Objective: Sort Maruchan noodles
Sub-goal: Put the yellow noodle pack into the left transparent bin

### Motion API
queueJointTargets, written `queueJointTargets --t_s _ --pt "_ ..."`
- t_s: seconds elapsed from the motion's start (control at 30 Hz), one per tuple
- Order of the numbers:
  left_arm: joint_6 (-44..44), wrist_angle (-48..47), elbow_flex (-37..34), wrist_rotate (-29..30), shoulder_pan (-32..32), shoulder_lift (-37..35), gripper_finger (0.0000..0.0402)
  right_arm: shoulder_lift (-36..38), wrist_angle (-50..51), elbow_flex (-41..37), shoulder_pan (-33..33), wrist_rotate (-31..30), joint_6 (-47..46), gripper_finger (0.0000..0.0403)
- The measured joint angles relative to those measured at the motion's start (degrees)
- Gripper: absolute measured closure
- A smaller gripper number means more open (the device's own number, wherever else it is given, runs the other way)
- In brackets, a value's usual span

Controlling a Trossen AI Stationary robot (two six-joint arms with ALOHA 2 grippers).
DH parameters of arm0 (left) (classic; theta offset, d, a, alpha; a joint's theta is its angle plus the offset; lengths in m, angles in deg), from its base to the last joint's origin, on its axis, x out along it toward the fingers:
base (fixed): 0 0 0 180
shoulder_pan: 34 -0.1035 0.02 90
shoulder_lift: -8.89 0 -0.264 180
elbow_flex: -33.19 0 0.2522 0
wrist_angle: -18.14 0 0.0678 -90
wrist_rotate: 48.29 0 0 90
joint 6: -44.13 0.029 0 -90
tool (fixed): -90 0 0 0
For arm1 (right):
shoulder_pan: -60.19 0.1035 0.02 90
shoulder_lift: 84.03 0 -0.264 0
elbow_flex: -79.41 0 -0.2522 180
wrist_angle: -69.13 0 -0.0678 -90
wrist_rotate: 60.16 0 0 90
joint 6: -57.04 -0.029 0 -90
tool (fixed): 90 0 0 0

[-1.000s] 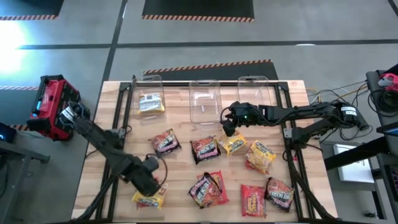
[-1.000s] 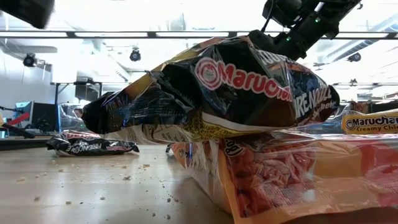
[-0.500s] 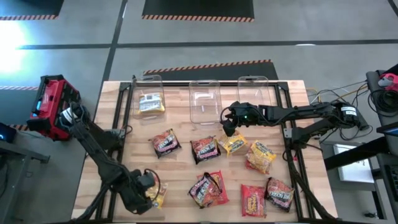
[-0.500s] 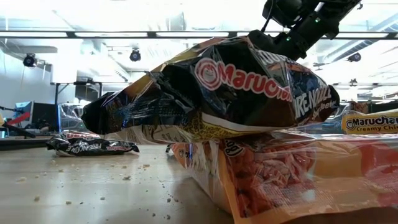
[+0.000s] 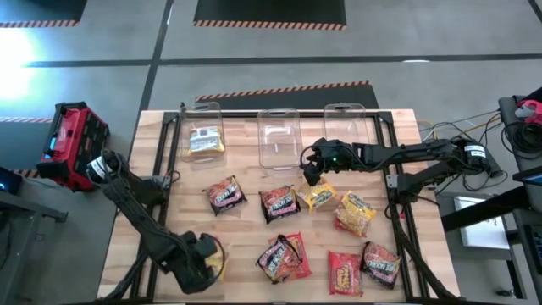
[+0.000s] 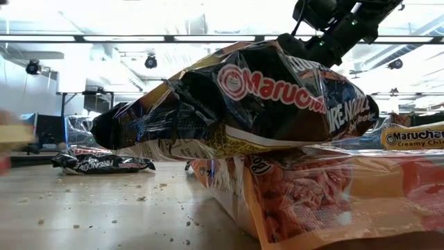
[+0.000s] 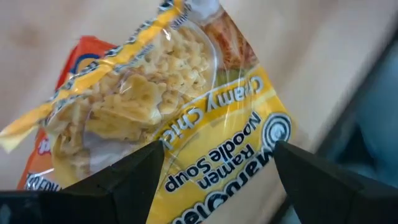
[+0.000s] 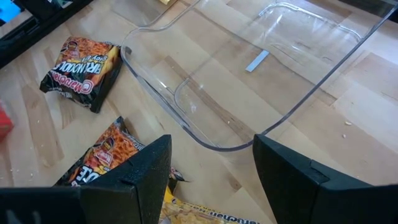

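Wooden slatted table (image 5: 169,199) carries scattered crinkly Maruchan noodle packets (image 5: 279,203); left end effector (image 5: 201,258) has descended over the yellow packet (image 5: 218,258). Low view reads "Maruchan". Left wrist: jaws wide, astride "Ramen Noodle Soup". Right end effector (image 5: 312,169), unmoved, gapes empty beside a clear plastic bin (image 8: 249,81).

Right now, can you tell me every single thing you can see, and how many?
clear bins: three, see-through, in a row along the table's far edge
yellow packets: four; one in the left bin, two right of centre, one at the near-left corner
dark packets: about four, black-brown, middle and near right
red packets: at least two; one at the near edge, one partly under a dark packet
toolbox: one, red and black, floor at left
table: one, light wood
left gripper: open, over the near-left yellow packet
right gripper: open, by the middle bin
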Motion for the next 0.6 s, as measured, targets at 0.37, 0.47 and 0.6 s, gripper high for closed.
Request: queueJointTargets --t_s 0.37,0.47,0.6 --pt "-3.95 -6.77 7.15 5.8 -1.12 1.2 0.0109 0.0 0.0 0.0 0.0 0.01 0.0 0.0188" --pt "-11.03 -11.58 10.2 6.08 0.74 1.21 0.0109 0.0 0.0 0.0 0.0 0.01 0.0 0.0188" --pt "-24.17 -15.84 10.8 6.55 3.42 1.29 0.0109 0.0 0.0 0.0 0.01 0.01 0.0 0.0188"
